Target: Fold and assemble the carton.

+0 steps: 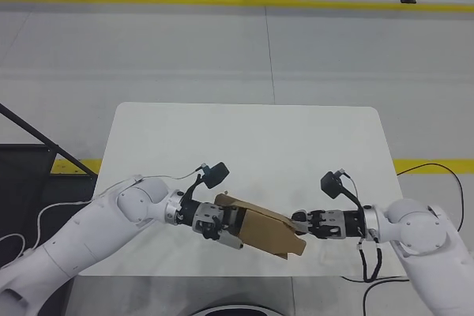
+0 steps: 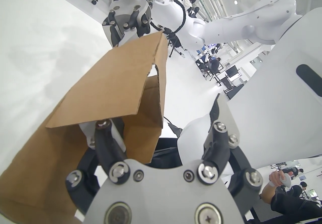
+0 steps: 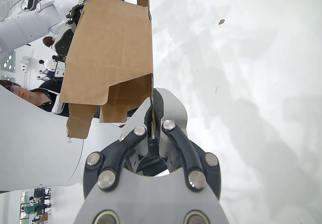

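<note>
Over the table (image 1: 300,134), carton (image 1: 261,227) pinched in right jaws; left jaws spread, 1 half-hidden inside.

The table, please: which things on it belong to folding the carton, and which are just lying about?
Job in hand: carton, pinched by the right gripper; left gripper, open, with one finger inside the carton; table.
Lying about: small brown scrap on the table.

Carton (image 1: 261,225): brown, near bench's (image 1: 245,134) front edge.
Left end effector (image 1: 212,222): at one end.
Right end effector (image 1: 302,223): at opposite end.
</note>
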Controlling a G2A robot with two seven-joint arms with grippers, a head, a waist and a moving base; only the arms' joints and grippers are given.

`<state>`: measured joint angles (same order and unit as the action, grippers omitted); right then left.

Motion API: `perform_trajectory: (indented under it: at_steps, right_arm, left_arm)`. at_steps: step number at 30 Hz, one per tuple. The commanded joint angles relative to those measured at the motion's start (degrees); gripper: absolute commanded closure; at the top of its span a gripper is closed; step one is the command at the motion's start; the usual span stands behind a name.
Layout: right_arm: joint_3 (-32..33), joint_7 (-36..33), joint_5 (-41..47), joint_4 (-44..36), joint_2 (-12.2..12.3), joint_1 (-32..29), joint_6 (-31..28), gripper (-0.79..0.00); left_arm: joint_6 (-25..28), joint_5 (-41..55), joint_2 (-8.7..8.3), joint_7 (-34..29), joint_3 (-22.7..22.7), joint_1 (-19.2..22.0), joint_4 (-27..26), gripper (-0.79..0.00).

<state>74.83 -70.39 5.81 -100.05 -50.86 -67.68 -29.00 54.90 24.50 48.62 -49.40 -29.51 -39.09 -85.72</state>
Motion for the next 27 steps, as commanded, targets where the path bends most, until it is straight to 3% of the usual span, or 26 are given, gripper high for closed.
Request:
perform_trajectory:
  at_steps: [1,3,19,21,25,27]
  right_arm:
    - [-0.1,0.0,-0.1,-0.1,0.0,0.1,0.0,0.0]
    - [-0.2,0.1,-0.1,-0.1,0.1,0.1,0.1,0.0]
    - [-1.0,0.9,-0.7,-0.2,0.5,0.7,1.1,0.0]
    - [-1.1,1.0,-0.8,-0.2,0.5,0.7,1.1,0.0]
    - [-1.3,1.0,-0.7,-0.1,0.6,0.9,1.2,0.0]
    - [-1.5,1.0,-0.7,0.0,0.6,1.1,1.2,0.0]
  left_arm:
    - [0.3,0.3,0.13,0.3,0.7,0.5,0.3,-0.683]
    - [0.6,0.5,0.28,0.7,1.4,1.0,0.7,-0.634]
    - [1.0,1.8,1.92,1.0,5.8,4.7,4.1,-0.533]
    - [1.1,1.9,2.11,1.1,6.0,4.9,4.4,-0.471]
    - [1.1,2.0,2.46,1.2,6.5,5.3,4.7,-0.453]
    - [1.1,2.0,2.6,1.2,6.8,5.5,4.8,-0.4]
